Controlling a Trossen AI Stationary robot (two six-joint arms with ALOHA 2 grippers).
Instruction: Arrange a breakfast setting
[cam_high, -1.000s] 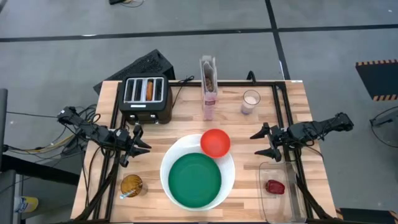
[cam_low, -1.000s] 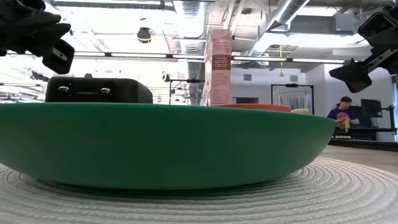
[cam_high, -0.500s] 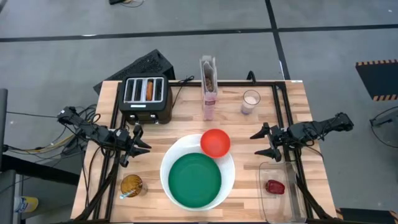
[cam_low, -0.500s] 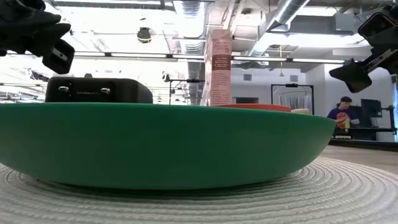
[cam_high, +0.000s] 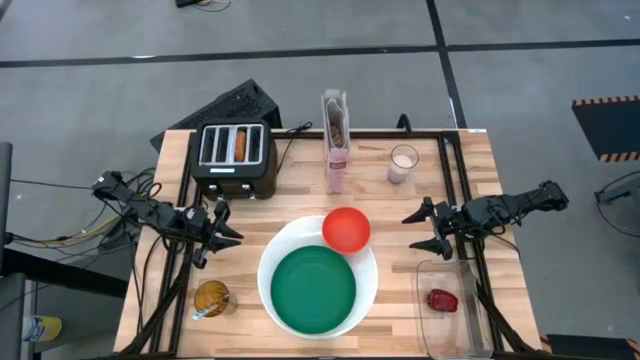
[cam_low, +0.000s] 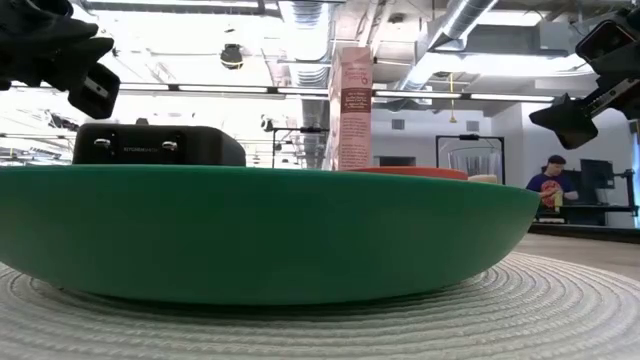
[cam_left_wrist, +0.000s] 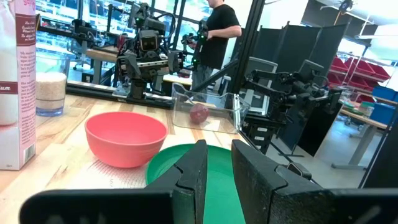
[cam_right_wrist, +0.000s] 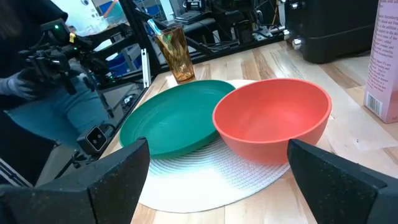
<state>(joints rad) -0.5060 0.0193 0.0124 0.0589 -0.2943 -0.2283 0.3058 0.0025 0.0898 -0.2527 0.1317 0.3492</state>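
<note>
The green plate (cam_high: 314, 290) lies on the large white round placemat (cam_high: 366, 262) at the table's near middle. The red bowl (cam_high: 346, 229) sits on the white placemat's far rim. The bagel (cam_high: 240, 146) stands in a slot of the black toaster (cam_high: 235, 160) at the far left. The pink cereal box (cam_high: 336, 140) stands upright at the far middle. The dark red food item (cam_high: 442, 299) lies in a clear container (cam_high: 452, 330) at the near right. My left gripper (cam_high: 225, 232) hovers left of the plate, open by a narrow gap (cam_left_wrist: 217, 152). My right gripper (cam_high: 420, 230) hovers right of the bowl, wide open (cam_right_wrist: 216, 149).
An amber glass (cam_high: 211, 298) with a thin utensil in it stands at the near left. A glass of white liquid (cam_high: 403, 163) stands right of the cereal box. Black rails run along both table sides. A person (cam_left_wrist: 214, 37) stands in the room beyond.
</note>
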